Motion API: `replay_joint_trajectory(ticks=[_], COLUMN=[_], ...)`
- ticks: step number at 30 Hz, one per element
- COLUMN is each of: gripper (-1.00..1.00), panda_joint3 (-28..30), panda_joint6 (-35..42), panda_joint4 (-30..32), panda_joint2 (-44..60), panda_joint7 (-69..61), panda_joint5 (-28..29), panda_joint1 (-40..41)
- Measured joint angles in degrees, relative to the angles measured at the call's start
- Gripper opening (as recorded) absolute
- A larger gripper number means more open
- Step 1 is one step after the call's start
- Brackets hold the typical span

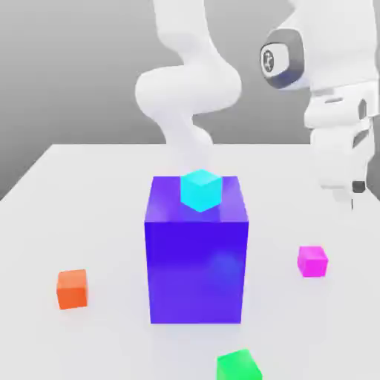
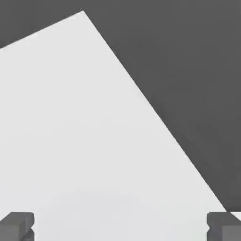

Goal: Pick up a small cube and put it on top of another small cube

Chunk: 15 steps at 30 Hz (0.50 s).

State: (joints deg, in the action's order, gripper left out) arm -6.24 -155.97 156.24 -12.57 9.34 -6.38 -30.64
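Note:
The small magenta-pink cube [image 1: 312, 261] lies on the white table [image 1: 89, 193] toward the exterior view's right. Another small cube, bright green [image 1: 239, 366], sits near the front edge, partly cut off by the frame. My gripper [image 1: 350, 194] hangs above the table at the exterior view's right, higher than and behind the pink cube, well apart from it. In the hand view the gripper [image 2: 120, 228] is open, its two dark fingertips [image 2: 16, 226] spread wide with only bare table [image 2: 70, 117] between them.
A tall blue-purple block [image 1: 197, 252] stands mid-table with a cyan cube [image 1: 201, 189] on top. An orange cube [image 1: 72, 289] lies at the exterior view's left. The arm's white links rise behind the block. The hand view shows a table edge against dark floor.

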Motion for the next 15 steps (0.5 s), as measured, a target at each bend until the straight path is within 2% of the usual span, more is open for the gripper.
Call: replay_joint_trajectory(ticks=[4,8,11,14,15], gripper=[0.0,0.0,0.0,0.0,-1.0], panda_joint3=[-3.1,-4.9,-1.5,3.2,4.4], panda_joint6=[-4.8,-9.9,-14.7,-19.7,-21.3], panda_joint4=[4.8,8.4,7.7,6.6,6.2], panda_joint2=[6.4,13.2,19.2,25.4,27.4], panda_joint7=[-5.2,-6.4,-3.3,-1.2,-0.9], panda_joint5=[1.3,6.8,12.2,15.0,15.2], panda_joint1=[-3.9,-7.7,-9.3,-13.3,-14.5])
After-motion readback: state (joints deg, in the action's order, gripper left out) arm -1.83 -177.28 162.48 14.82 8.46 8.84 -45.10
